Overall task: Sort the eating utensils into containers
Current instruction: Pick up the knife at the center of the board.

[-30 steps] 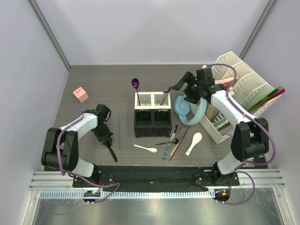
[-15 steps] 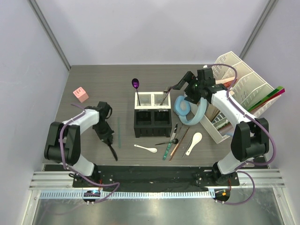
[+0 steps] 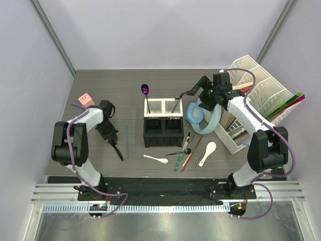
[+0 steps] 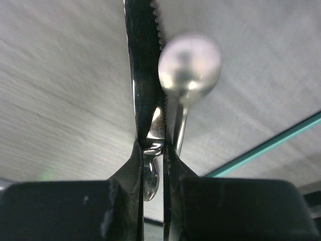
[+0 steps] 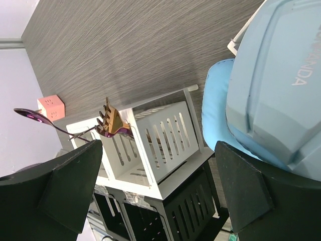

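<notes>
Knife [image 3: 118,152] pinched in left claw [image 4: 153,143]; right claw [image 5: 158,150] agape.

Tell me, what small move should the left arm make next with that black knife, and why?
Probably carry it right, toward the small black box caddy of square compartments. The left tool is shut on the slim black knife, well left of that caddy. The right tool stands open near the caddy's far right corner, holding nothing, so the path looks free.

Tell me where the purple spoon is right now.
Top view, centre: the purple spoon stands bowl-up in the rear left compartment of the caddy, left of the copper fork.
</notes>
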### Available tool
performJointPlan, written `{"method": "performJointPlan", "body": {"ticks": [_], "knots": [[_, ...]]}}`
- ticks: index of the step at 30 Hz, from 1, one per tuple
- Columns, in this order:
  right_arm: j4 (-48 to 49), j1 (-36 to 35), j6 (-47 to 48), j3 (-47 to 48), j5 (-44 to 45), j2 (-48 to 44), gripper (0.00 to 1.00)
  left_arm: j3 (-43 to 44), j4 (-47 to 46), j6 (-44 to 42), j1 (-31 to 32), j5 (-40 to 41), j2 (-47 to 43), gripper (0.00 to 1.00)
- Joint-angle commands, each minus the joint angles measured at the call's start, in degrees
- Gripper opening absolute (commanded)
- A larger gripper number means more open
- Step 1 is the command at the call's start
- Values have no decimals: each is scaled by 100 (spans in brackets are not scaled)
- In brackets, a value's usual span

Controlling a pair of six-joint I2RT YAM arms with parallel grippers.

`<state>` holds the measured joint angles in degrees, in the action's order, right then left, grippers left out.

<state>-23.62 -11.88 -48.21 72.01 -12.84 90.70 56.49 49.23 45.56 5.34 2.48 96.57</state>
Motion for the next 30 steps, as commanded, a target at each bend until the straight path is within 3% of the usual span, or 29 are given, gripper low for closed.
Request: {"method": "performJointPlan", "body": {"ticks": [1, 8, 12, 17, 24, 30], "knots": [[129, 10, 4, 86, -43, -148, 100, 327, -397, -267, -86, 437, 72, 0], [129, 19, -40, -38, 27, -351, 100, 302, -414, -469, -130, 148, -42, 0], [138, 10, -40, -81, 18, -386, 100, 74, -502, -505, -130, -413, -235, 15], [147, 19, -119, -169, 54, -465, 100, -314, -643, -408, -130, -477, -473, 20], [156, 19, -119, -284, 115, -509, 99, -411, -538, -487, -121, -433, -420, 34], [182, 10, -93, -178, 115, -360, 100, -332, -406, -522, -121, -406, -526, 35]]}}
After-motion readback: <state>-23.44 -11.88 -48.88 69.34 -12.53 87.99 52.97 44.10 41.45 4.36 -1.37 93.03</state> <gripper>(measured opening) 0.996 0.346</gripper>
